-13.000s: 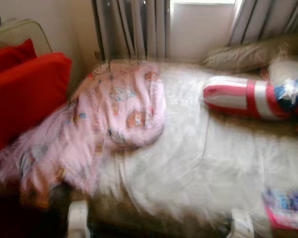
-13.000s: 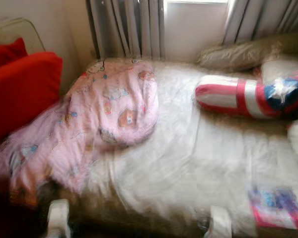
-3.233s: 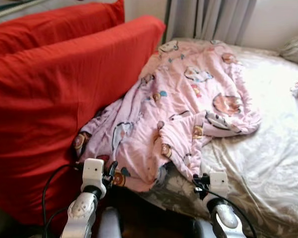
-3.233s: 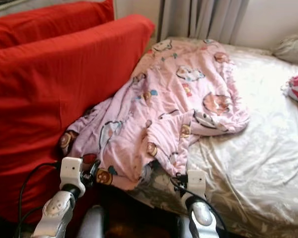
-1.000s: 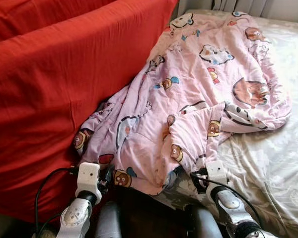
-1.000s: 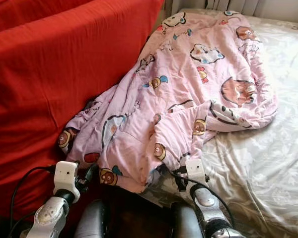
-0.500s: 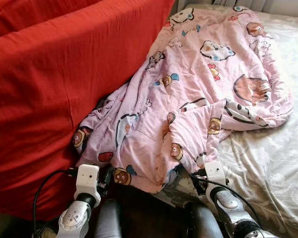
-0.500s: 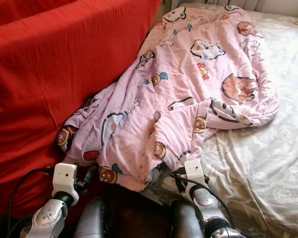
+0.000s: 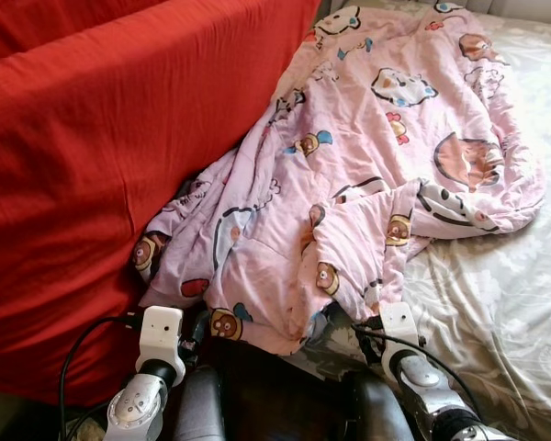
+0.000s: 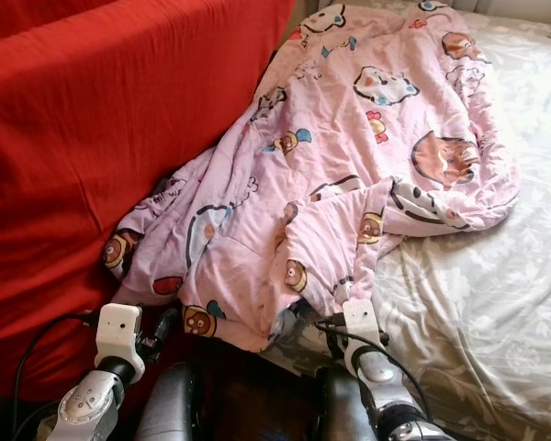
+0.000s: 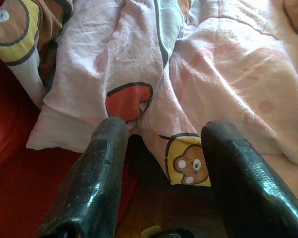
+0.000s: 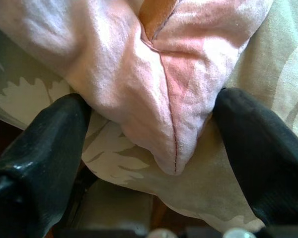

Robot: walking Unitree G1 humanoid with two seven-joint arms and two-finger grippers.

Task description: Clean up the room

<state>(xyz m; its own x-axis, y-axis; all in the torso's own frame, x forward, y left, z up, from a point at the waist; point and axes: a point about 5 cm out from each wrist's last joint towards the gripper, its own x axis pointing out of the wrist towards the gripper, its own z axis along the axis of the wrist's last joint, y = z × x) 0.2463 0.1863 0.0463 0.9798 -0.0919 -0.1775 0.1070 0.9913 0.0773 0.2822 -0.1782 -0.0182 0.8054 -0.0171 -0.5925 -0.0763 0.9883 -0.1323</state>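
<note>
A rumpled pink blanket (image 9: 367, 175) printed with cartoon bears and monkeys lies bunched across the floral bed sheet (image 9: 496, 303), slumped against the red cushion (image 9: 101, 156). The left gripper (image 11: 161, 148) has its jaws spread at the blanket's hanging hem, a monkey-print fold between them. The right gripper (image 12: 154, 134) has its jaws spread around a pointed blanket corner on the sheet.

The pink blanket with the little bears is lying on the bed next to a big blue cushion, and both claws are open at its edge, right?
Almost. The cushion is red, not blue, as the left eye view shows. The rest holds: the pink blanket lies on the bed beside it, and the left claw and right claw are both open at its edge.
</note>
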